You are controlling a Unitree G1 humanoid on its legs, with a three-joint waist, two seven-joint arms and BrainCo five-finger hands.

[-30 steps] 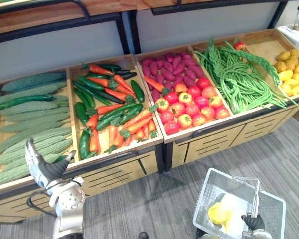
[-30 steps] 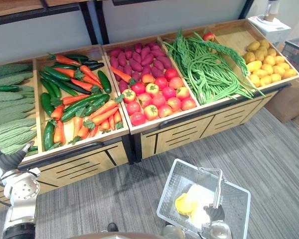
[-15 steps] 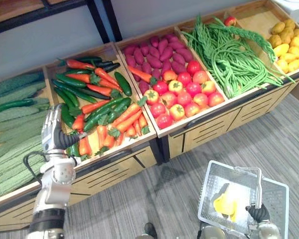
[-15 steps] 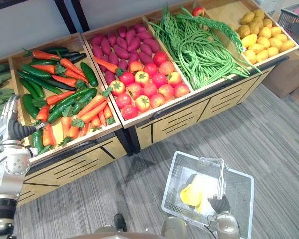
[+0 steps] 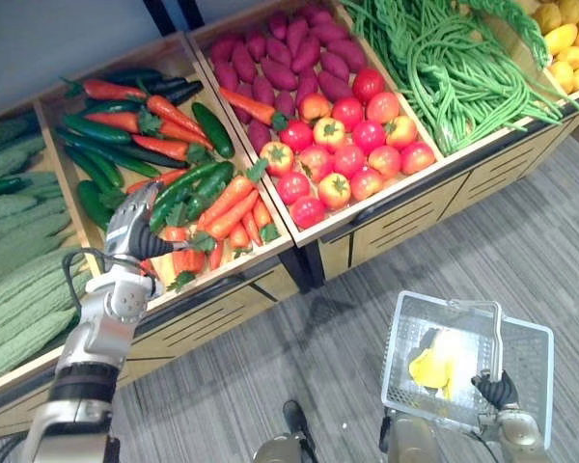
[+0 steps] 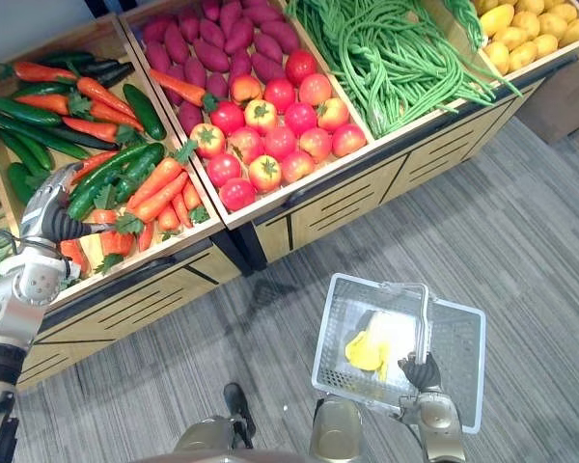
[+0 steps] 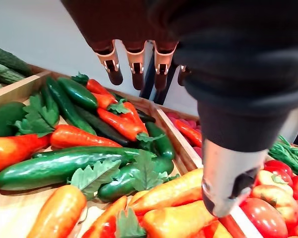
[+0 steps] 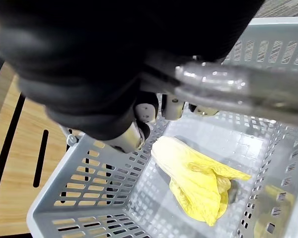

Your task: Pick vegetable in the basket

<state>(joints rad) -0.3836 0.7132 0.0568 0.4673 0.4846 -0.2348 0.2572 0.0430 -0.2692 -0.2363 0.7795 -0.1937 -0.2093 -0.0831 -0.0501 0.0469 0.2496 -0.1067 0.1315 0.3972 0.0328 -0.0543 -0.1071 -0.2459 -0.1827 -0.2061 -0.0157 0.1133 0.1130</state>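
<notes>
My left hand (image 5: 133,225) hovers open over the front left corner of the wooden crate (image 5: 234,258) of carrots, green cucumbers and red peppers. In the left wrist view its straight fingers (image 7: 133,63) hang above a long cucumber (image 7: 64,166) and orange carrots (image 7: 171,191), touching none. My right hand (image 5: 493,390) is shut on the metal handle (image 8: 228,91) of a grey plastic basket (image 5: 442,301) held low over the floor. A yellow leafy vegetable (image 8: 196,178) lies inside the basket.
The stand's neighbouring crates hold bitter gourds (image 5: 19,280) at the left, then purple sweet potatoes (image 5: 280,68) with tomatoes (image 5: 352,145), long green beans (image 5: 444,58) and yellow vegetables (image 5: 571,37) at the right. Grey carpet (image 5: 299,357) lies between stand and basket.
My left hand has moved right, from the front of the bitter gourd crate to over the carrot crate. The camera has tipped down. The basket stays in my right hand.
</notes>
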